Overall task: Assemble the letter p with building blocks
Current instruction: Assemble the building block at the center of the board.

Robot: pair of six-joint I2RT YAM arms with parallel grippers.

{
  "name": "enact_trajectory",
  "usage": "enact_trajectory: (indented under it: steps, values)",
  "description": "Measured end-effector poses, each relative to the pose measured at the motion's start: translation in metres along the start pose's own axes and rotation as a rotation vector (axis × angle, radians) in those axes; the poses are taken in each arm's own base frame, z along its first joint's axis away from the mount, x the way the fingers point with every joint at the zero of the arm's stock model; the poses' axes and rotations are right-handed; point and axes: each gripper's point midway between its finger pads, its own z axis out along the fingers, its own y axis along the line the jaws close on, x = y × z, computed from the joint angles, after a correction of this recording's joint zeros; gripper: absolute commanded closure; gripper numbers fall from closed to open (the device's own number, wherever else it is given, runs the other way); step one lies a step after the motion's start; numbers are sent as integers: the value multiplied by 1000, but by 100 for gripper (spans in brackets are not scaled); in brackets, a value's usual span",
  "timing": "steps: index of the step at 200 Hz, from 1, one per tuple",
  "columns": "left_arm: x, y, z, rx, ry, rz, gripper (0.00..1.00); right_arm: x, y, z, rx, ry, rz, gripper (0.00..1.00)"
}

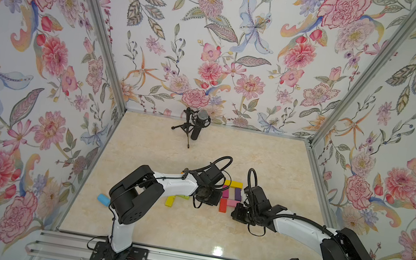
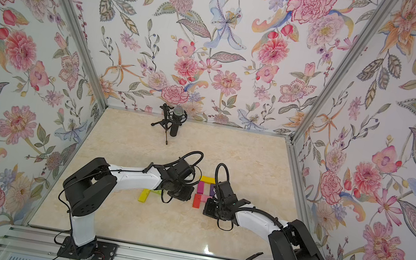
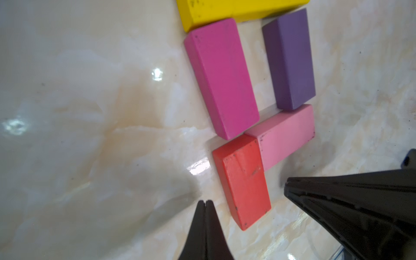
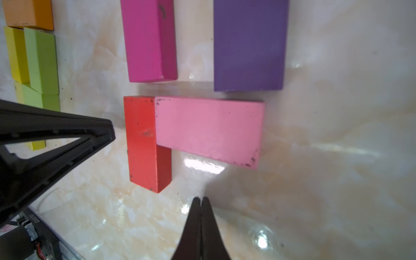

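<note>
Our left gripper (image 3: 205, 201) and right gripper (image 4: 201, 199), both pinched together and empty, flank the red block (image 4: 144, 144), so a careless nudge could skew it off the pink block (image 4: 209, 130).

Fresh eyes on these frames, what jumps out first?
Loud floral wallpaper on all three walls hits first. Then the bright block figure roughly centred on the table: yellow block at the far end, magenta block and purple block side by side, pink block and red block touching at the near end. The left gripper and right gripper, both shut, flank it.
</note>
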Motion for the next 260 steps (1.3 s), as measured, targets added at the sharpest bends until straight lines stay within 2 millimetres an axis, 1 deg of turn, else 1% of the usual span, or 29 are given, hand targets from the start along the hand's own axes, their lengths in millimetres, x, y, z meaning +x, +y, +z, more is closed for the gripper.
enact_trajectory:
  steps: [74, 170, 260]
  values:
    - [4, -8, 1, 26, 12, 4, 100, -4, 3, 3, -11, -8, -3, 100]
    - [10, -7, 9, 20, 35, -4, 100, -6, 6, 4, -23, -18, -8, 100]
    - [4, -15, 16, 45, 38, -3, 100, -6, 8, 7, -36, -11, -8, 100]
